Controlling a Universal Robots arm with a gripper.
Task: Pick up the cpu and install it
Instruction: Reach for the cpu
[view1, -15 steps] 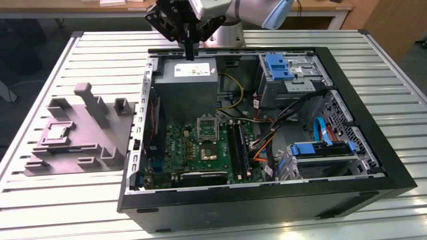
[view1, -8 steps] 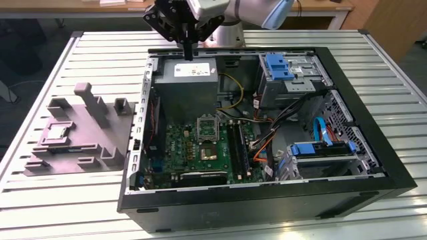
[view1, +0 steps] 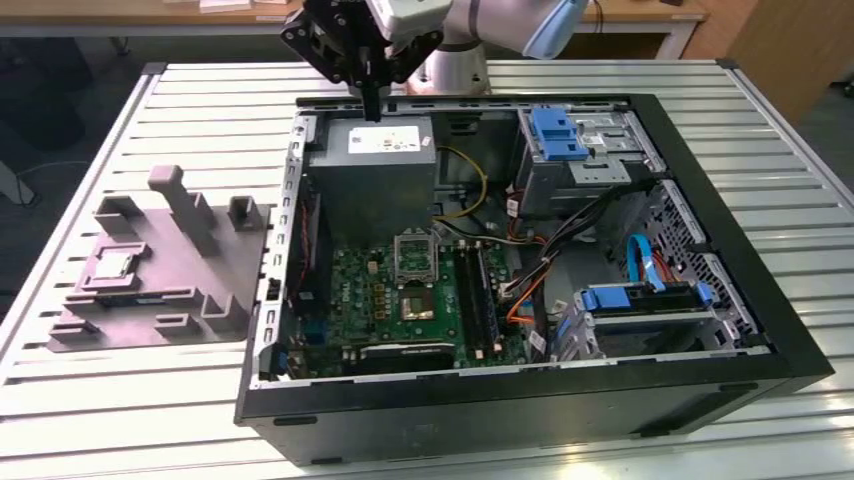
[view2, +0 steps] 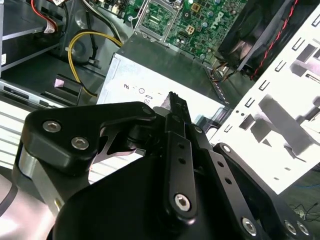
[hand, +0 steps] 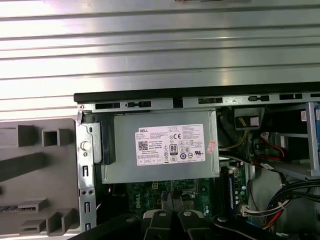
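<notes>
Near the tray's (view1: 200, 290) edge on the exterior view's left, about midway along it, the cpu (view1: 114, 264) lies flat in a shallow pocket, pale top up. It is square, so it has no long axis, and its sides run parallel to the tray's sides. It is too small to tell which way its corner mark points. The gripper (view1: 372, 110) is well apart from it, hanging fingers down over the psu (view1: 380, 175) at the far edge of the open case (view1: 534, 410). In both wrist views the fingers look pressed together with nothing between them, though the angle is poor (view2: 175, 100) (hand: 172, 201). The psu's labelled face (hand: 160, 150) sits just under them, and the board (view1: 387, 290) with its socket (view1: 414, 252) lies beyond. The case lies on its side, taking up the middle of the table (view1: 187, 100) and the part on the exterior view's right, and the tray sits just beside the case's wall. The table is pale slatted metal, its ribs running across. Past its far edge stands a wooden desk (view1: 160, 12) over dark floor.
</notes>
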